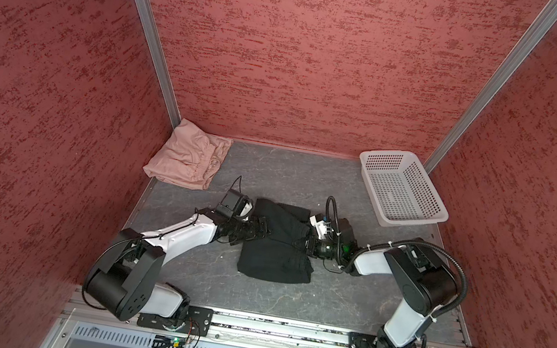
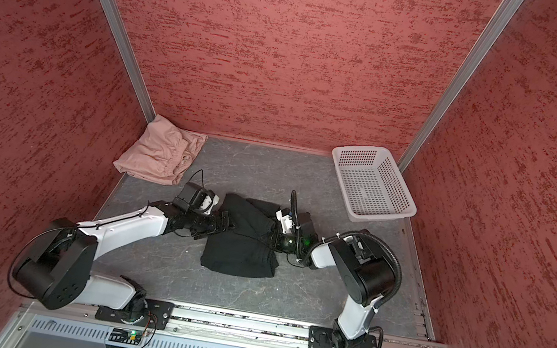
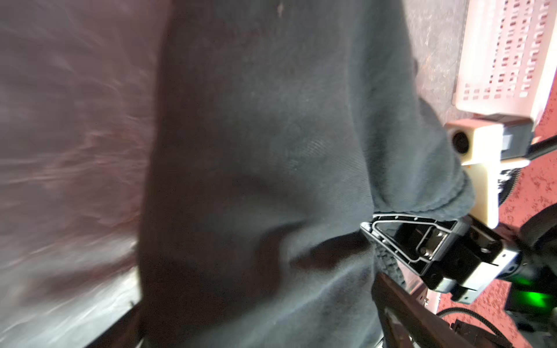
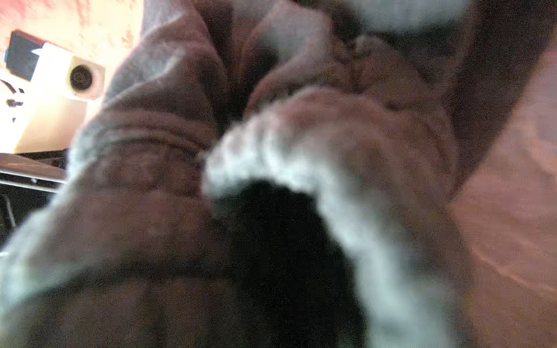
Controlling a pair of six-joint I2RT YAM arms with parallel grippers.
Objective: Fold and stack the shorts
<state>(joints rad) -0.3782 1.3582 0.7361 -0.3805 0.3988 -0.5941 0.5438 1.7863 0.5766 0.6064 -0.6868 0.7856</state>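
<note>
The left gripper (image 1: 265, 229) has its fingers (image 3: 401, 310) spread wide. One finger is on each side of a broad stretch of the black shorts (image 1: 275, 254), and they are not squeezing the cloth. This gripper sits at the left edge of that pair, low over the grey table (image 1: 288, 172). The right gripper (image 3: 369, 230) is at the other edge of the same pair. Its fingers look pressed together on the hem, but cloth hangs over them, so I can't be fully sure of the pinch. The right wrist view shows mostly a blur of bunched cloth, very close up. The black shorts lie in the middle of the table, between the two grippers. The near part lies flat, and the far part is rumpled where the grippers meet it. The pink shorts (image 1: 188, 159) lie in a soft, loosely folded pile in the far left corner of the table, with the gathered waistband showing. They are well apart from the black pair. A white basket (image 1: 382, 165) full of little holes sits in the far right corner, also well apart from both pairs.
</note>
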